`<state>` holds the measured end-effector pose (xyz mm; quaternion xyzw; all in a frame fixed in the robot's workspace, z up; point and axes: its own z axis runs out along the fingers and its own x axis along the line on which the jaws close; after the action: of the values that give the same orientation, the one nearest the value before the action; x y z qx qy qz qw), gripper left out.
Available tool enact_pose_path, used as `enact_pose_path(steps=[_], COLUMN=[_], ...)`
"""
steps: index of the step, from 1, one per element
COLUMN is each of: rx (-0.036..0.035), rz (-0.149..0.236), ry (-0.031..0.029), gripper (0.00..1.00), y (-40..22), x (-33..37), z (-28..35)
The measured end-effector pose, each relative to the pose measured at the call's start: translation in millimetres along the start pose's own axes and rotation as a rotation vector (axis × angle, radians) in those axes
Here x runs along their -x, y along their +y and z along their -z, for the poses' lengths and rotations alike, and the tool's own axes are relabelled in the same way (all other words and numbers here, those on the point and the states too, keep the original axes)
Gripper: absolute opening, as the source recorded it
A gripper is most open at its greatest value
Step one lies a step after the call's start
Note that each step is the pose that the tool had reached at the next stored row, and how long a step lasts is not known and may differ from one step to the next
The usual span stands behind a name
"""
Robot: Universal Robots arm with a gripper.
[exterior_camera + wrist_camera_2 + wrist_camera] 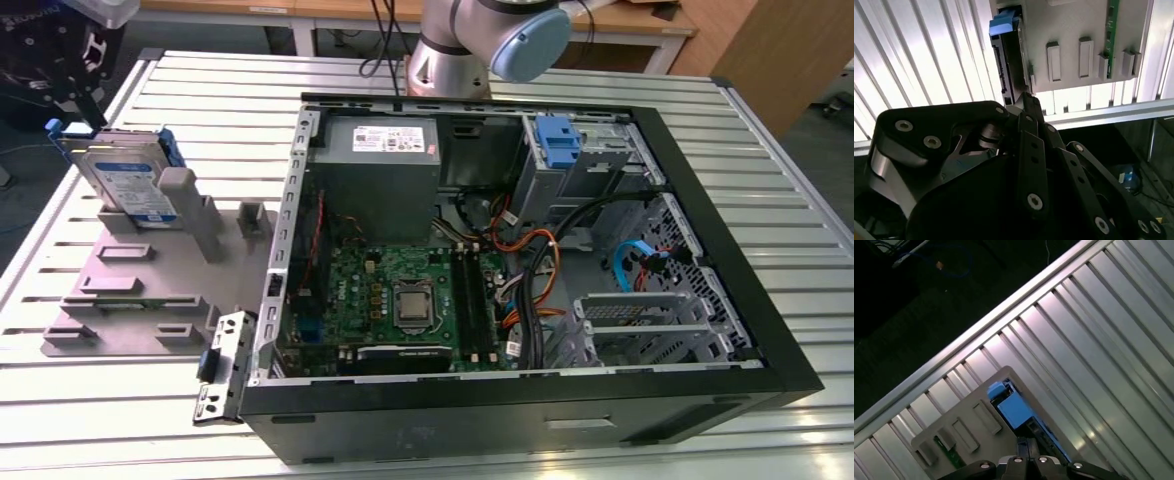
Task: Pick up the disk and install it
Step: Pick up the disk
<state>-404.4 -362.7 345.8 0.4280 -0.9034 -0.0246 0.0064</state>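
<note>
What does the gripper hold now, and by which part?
It cannot be told. The gripper is close above the disk, which stands upright in the grey fixture.

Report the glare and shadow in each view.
Exterior view: even light, though the inside of the case sits in shade. Second wrist view: the table slats flare white, and the gripper is a dark mass against them. First wrist view: bright streaks on the slats, darkness beyond the table's edge.
</note>
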Motion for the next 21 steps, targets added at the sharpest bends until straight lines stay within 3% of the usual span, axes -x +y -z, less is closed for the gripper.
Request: enact_pose_path(steps=[21], rx=[0.0036], rz=[0.378], ry=[0.0189], gripper=[0.11], y=[0.0], x=[0.0], z=[-0.6])
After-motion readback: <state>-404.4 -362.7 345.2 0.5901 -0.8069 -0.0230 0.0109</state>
